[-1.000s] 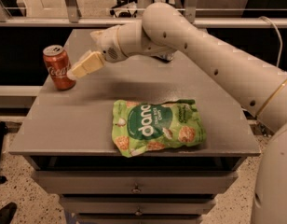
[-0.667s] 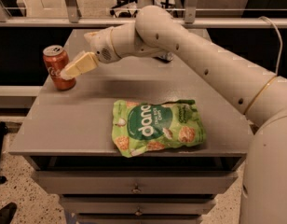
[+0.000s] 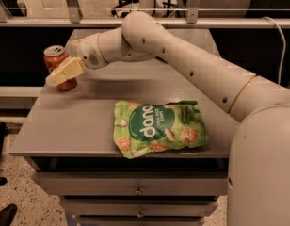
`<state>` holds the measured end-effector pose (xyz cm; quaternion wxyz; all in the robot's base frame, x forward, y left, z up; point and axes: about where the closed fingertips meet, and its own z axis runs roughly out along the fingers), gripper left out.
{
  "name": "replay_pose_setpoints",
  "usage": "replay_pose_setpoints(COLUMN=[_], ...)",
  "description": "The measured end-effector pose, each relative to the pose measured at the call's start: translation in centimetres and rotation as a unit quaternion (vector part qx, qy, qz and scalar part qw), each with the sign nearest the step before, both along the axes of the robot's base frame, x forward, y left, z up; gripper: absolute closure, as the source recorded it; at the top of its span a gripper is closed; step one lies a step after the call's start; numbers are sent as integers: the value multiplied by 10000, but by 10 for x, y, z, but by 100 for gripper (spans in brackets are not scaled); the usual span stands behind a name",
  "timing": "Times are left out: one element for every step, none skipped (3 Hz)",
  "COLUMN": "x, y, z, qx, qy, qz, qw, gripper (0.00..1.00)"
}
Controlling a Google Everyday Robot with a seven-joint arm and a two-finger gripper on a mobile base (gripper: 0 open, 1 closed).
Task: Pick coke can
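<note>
My gripper (image 3: 65, 73) has slid left since 1 s ago, now overlapping the coke can (image 3: 54, 57) at back-left of cabinet top (image 3: 65, 126). I can't tell if it's clamped yet; grasp looks imminent.

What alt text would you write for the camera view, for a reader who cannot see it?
The robot's gripper overlaps the front of a red coke can at the far left corner of the table. A green snack bag lies flat near the front edge, apart from both.
</note>
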<state>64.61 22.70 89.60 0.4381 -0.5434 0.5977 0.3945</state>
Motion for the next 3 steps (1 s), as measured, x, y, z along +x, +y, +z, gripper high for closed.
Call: replay_pose_setpoints(x=[-4, -1, 3], y=[11, 1, -23], z=[-5, -4, 5], qx=[74, 169, 330], qy=[87, 75, -5], qz=[20, -125, -366], qw=[9999, 9998, 9988], gripper=[25, 57, 81])
